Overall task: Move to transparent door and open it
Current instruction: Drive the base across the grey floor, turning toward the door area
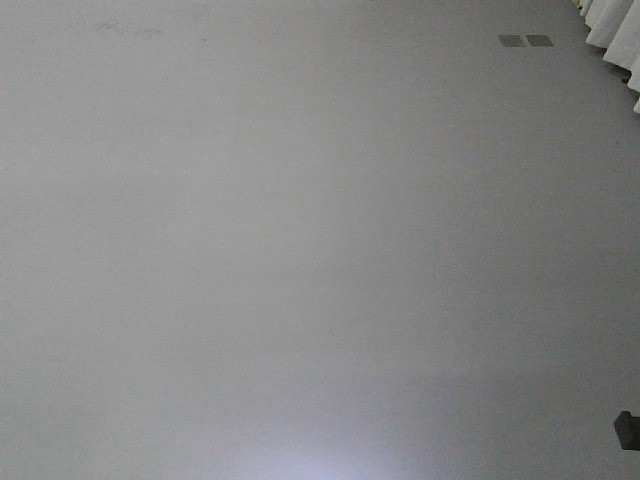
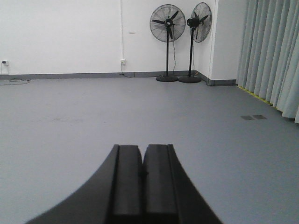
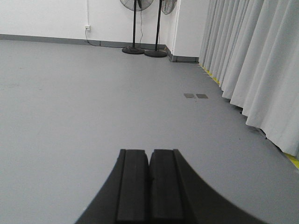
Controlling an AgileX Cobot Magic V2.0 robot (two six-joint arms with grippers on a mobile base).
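Closest to your lenses are the two grippers, each seen from its own wrist camera. Your left gripper point(image 2: 142, 154) has its black fingers point(image 2: 128, 182) pressed flat together with nothing between them. Your right gripper point(image 3: 149, 156) is the same, pads meeting along a thin seam and holding nothing. Both point level out over the bare grey floor point(image 2: 70, 116).

Beyond the left gripper, the floor runs to a white wall point(image 2: 60, 32) with a grey skirting and a wall socket point(image 2: 123, 61). Two black pedestal fans point(image 2: 167, 23) stand side by side in the far corner, upright on round bases.

To your right, pale pleated curtains point(image 3: 261, 70) hang to the floor along the whole side, with a yellow line point(image 3: 210, 74) at their foot. Two small dark floor plates point(image 3: 195, 95) lie side by side near the curtains. Your front camera looks down on the floor, the plates at its top right, and a small dark object point(image 1: 627, 428) at its right edge that you cannot identify.

None of your views shows the transparent door, so you cannot tell where it stands or which way its long axis runs.
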